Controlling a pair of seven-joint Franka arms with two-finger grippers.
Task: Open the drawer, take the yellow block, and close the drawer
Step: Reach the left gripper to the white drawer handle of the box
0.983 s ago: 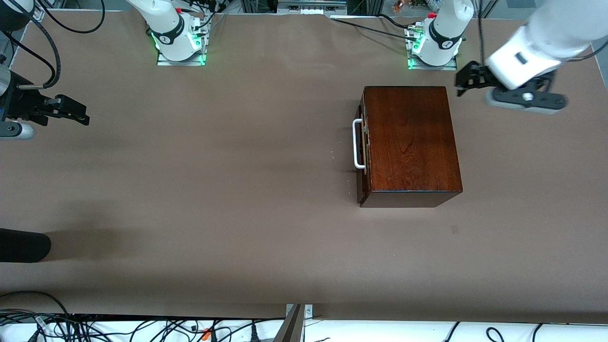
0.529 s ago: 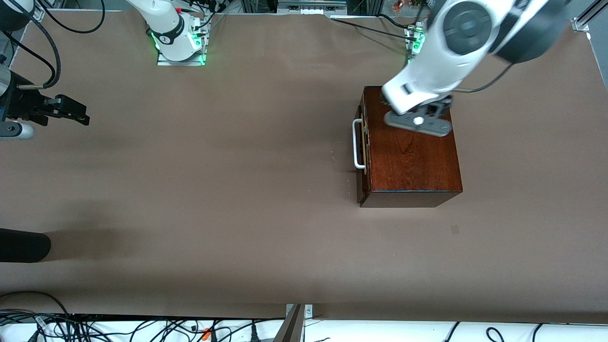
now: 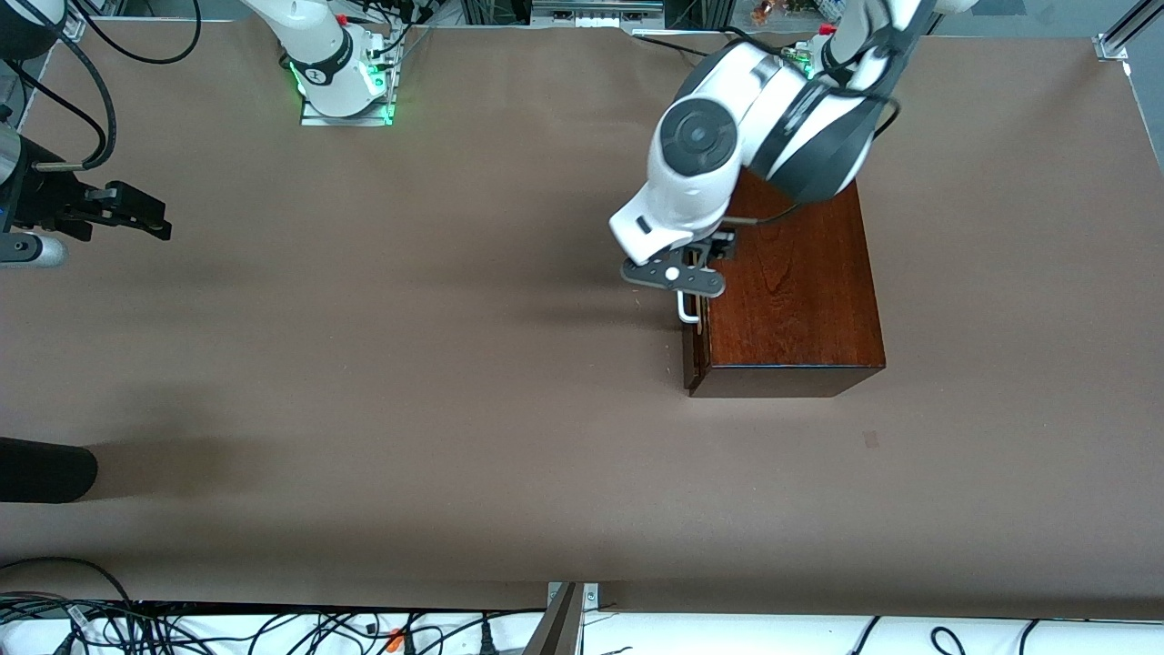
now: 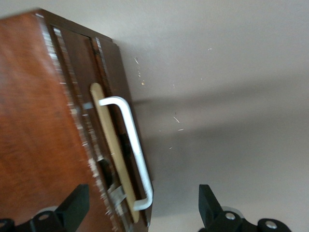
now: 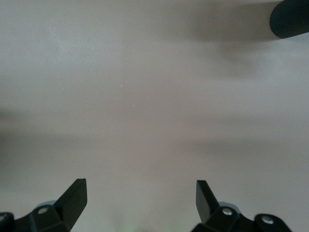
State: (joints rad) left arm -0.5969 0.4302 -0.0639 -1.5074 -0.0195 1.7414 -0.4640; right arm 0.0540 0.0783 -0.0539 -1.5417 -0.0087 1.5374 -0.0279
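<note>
Swinging in from the table's end, the left gripper hung wide open above the shut drawer's rigid white handle, the sensible hold; the right gripper waited, spread, over bare table. Yellow block unseen.

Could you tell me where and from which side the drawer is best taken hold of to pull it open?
Probably by the white bar handle on the drawer front, coming down from above. The bar stands off the front, leaving a gap for one finger. The left tool is open above it, fingers astride the bar. The right tool waits, open, at the right arm's end.
</note>
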